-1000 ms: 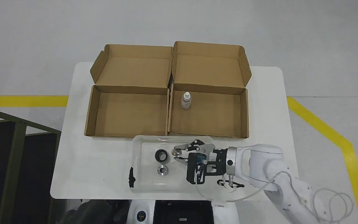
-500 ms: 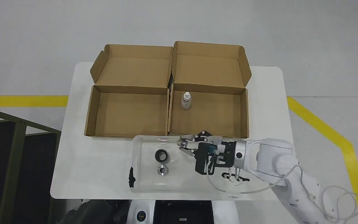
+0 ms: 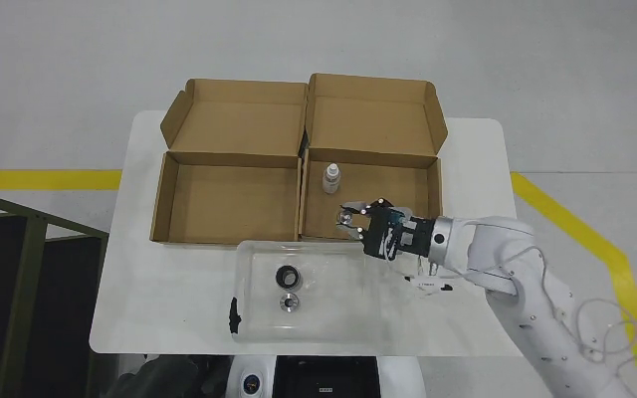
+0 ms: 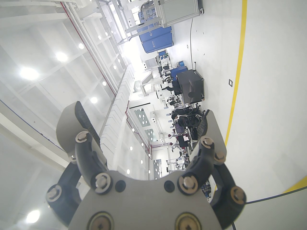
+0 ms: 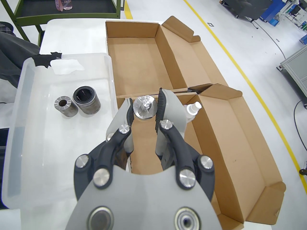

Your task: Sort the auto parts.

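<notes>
My right gripper (image 5: 144,111) (image 3: 350,221) is shut on a round silver metal part (image 5: 144,107), held above the near edge of the right cardboard box (image 3: 398,204) (image 5: 235,144). A small white bottle (image 3: 331,180) (image 5: 192,110) stands inside that box. In the clear plastic bin (image 3: 261,323) (image 5: 16,130) lie a dark ring-shaped bearing (image 3: 287,277) (image 5: 86,99) and a grey metal bushing (image 3: 290,302) (image 5: 65,106). The left cardboard box (image 3: 227,204) (image 5: 136,63) holds nothing. My left gripper (image 4: 141,123) is open, pointing roughly level down the hall.
Both boxes have their lids folded back toward the far table edge. A black scrap (image 3: 234,318) clings to the bin's left rim. A green cart (image 5: 64,3) with a pink bottle stands beyond the table. Bare tabletop (image 3: 478,179) lies right of the boxes.
My right gripper has lifted the silver part out of the bin and carried it away from the near edge, to over the right box.
</notes>
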You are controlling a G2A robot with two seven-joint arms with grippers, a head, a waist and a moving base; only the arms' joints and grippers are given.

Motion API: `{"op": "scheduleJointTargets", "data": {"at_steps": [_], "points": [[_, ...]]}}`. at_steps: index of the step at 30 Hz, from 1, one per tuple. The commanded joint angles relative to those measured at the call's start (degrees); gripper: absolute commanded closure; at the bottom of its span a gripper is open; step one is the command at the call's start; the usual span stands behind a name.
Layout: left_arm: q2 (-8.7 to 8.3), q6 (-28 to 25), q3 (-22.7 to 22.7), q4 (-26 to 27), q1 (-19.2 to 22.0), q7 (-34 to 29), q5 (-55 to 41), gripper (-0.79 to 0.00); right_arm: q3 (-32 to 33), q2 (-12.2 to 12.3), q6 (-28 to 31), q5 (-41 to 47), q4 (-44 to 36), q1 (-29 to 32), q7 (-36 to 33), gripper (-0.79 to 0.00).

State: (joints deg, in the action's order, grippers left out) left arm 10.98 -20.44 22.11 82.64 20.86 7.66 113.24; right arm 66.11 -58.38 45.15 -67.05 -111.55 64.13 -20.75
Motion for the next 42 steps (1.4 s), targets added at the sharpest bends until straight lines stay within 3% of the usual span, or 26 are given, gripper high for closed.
{"op": "scheduleJointTargets", "data": {"at_steps": [1, 16, 42], "points": [[0.00, 0.00, 0.00, 0.00, 0.00, 0.00, 0.00, -0.785, -0.82, -0.22, 0.04, 0.33, 2.31, -1.93, -0.30, 0.000], [0.00, 0.00, 0.00, 0.00, 0.00, 0.00, 0.00, -0.785, -7.93, -2.63, -2.61, 1.43, 20.34, -13.52, -0.35, 0.000], [0.00, 0.00, 0.00, 0.00, 0.00, 0.00, 0.00, -0.785, -15.66, -6.27, -6.87, -1.65, 36.83, -20.70, 3.99, 0.000]]}}
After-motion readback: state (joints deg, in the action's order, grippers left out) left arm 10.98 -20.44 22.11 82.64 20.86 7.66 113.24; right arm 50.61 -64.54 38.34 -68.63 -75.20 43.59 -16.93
